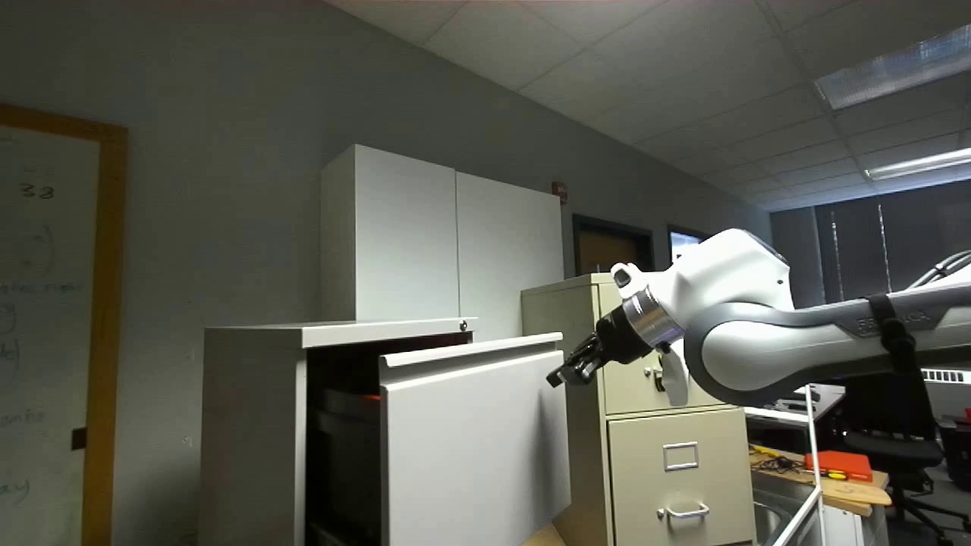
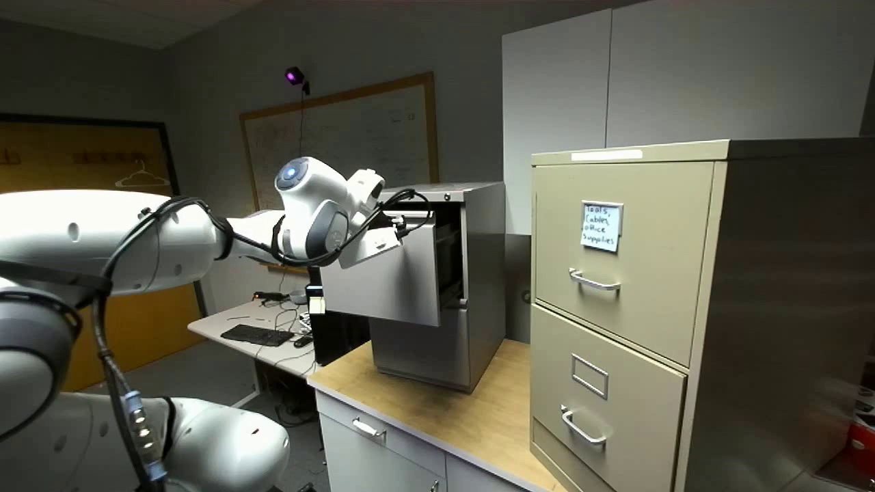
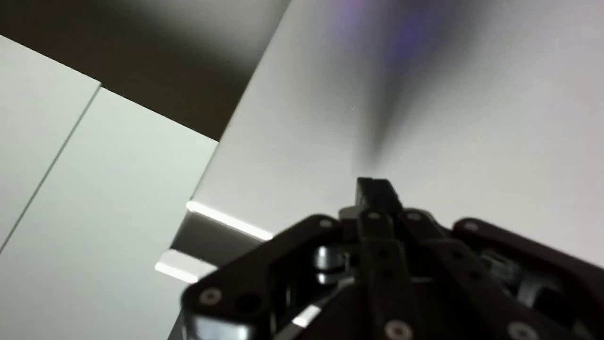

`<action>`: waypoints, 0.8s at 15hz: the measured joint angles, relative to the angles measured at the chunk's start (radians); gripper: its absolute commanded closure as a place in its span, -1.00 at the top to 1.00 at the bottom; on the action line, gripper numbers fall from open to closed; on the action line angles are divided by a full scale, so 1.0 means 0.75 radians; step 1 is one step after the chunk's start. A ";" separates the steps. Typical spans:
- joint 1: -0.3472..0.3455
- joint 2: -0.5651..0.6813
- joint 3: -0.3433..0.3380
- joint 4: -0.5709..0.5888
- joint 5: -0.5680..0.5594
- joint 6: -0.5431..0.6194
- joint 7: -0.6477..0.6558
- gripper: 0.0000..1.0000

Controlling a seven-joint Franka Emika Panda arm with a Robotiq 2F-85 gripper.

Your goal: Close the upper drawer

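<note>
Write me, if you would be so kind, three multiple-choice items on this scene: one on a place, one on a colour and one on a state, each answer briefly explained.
1. Where on the filing cabinet is the handwritten label?
A) Its side
B) Its top
C) Its front

2. What colour is the whiteboard frame?
A) Orange-brown
B) Black
C) Blue

3. What state is the upper drawer in?
A) Fully shut
B) Open
C) Upside down

Answers:
1: C, as an exterior view shows it on the face of a filing drawer.
2: A, as both exterior views show that colour along its edges.
3: B, as it juts out from the white cabinet with a dark gap behind its face.
</note>
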 measured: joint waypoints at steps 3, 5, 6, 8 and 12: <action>0.129 0.014 -0.077 0.036 0.042 0.000 -0.080 -1.00; 0.207 0.037 -0.124 0.073 0.064 0.005 -0.132 -1.00; 0.237 0.048 -0.144 0.092 0.073 0.002 -0.156 -1.00; 0.287 0.075 -0.180 0.127 0.091 0.004 -0.201 -1.00; 0.386 0.173 -0.219 0.229 0.162 0.028 -0.267 -1.00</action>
